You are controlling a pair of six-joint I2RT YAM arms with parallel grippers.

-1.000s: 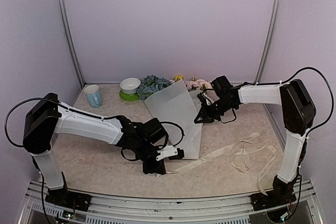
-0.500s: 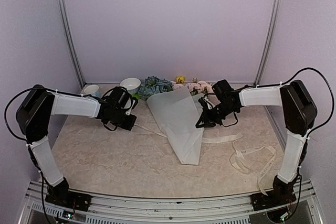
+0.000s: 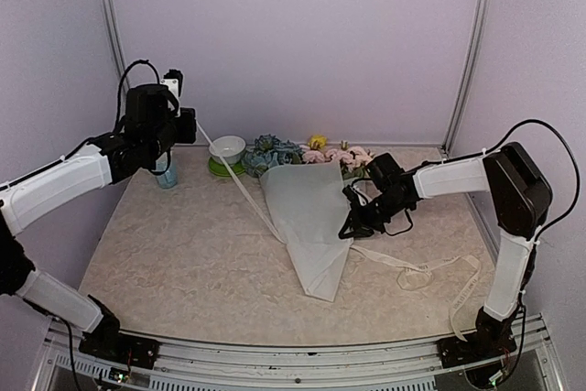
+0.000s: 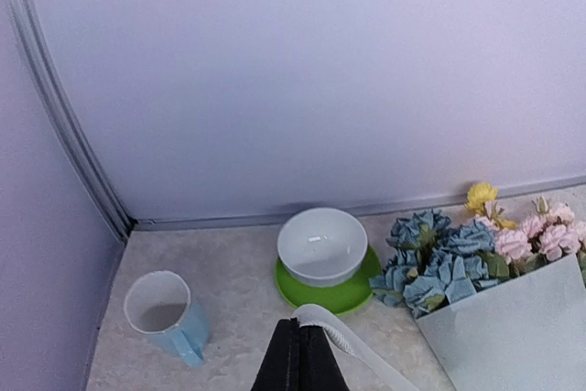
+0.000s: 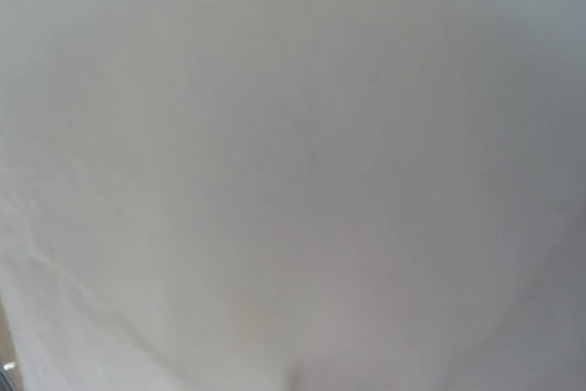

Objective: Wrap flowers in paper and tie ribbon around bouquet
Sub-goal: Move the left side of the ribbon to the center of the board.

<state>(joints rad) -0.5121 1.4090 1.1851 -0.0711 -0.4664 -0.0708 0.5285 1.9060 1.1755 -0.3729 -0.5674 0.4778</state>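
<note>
Tying step: ribbon (image 3: 233,176) is pinched taut by left gripper (image 3: 188,125); right gripper (image 3: 351,226) is shut against bouquet (image 3: 307,217). Looping round is needed next

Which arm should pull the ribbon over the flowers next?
Left. The left gripper is raised and pinches the ribbon, which stretches down to the bouquet. The right gripper sits against the bouquet's side, probably steadying it.
</note>
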